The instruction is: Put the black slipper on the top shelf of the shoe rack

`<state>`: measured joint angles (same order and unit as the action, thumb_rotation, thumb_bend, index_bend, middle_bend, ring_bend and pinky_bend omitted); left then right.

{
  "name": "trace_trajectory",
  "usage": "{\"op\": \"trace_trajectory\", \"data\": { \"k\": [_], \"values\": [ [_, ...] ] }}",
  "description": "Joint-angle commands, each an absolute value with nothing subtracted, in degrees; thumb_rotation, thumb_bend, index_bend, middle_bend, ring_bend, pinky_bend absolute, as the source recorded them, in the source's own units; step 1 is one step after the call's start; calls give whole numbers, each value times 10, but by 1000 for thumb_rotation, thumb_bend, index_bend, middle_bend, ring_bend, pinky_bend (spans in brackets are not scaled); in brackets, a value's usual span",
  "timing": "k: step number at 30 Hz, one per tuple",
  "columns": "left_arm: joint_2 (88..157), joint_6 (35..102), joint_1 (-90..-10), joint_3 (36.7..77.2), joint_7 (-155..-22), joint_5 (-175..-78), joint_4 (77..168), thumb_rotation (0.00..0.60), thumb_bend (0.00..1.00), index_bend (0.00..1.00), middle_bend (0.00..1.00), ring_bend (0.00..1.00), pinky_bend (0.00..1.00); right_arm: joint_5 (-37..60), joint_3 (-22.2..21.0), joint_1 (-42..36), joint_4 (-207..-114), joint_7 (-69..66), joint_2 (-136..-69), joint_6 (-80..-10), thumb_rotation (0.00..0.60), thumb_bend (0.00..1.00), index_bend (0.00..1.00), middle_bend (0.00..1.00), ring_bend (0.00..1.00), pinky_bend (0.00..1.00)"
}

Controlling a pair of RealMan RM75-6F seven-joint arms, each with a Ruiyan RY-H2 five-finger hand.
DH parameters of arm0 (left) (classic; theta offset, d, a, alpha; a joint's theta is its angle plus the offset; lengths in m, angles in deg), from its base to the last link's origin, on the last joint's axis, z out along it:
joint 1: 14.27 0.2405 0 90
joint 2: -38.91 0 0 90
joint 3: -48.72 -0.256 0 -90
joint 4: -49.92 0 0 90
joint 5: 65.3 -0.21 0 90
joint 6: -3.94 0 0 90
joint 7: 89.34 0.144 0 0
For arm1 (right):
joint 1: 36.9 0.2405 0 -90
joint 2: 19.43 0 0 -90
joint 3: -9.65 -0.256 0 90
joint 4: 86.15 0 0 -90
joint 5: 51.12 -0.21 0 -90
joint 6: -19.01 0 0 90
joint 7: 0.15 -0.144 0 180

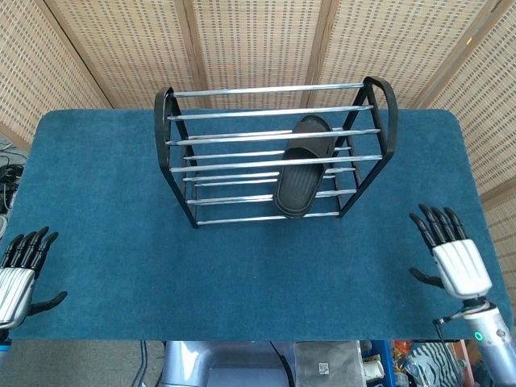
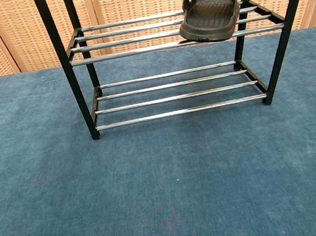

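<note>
Shoe rack (image 1: 242,113): glossy chrome metal rails, black matt end frames. Black slipper (image 1: 300,171): matt, rubbery, ribbed sole. Table (image 1: 97,201): blue napped carpet-like cloth; woven cane screen (image 1: 258,40) behind.

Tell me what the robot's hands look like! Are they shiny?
Yes, partly. The right hand has slim black fingers and a ribbed, silvery-white back. Its wrist is silver-blue metal with a small green light and a thin black cable. The left hand looks the same: black fingers and a ribbed silver back.
</note>
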<state>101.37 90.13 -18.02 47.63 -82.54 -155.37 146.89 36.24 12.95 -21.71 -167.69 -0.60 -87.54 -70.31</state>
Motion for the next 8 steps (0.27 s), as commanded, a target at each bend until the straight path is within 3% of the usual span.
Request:
{"op": "trace_trajectory", "data": {
  "k": [1,8],
  "values": [
    [1018,906,-177,476,-819,-1557,1469,600,163,0,0,0,0,333,134,-268,-1734,-5,-880,-732,600,0,0,0,0,0],
    [1018,914,-173,475,-819,-1563,1469,600,163,0,0,0,0,340,129,-290,-1764,15,-871,-744,600,0,0,0,0,0]
  ]
}}
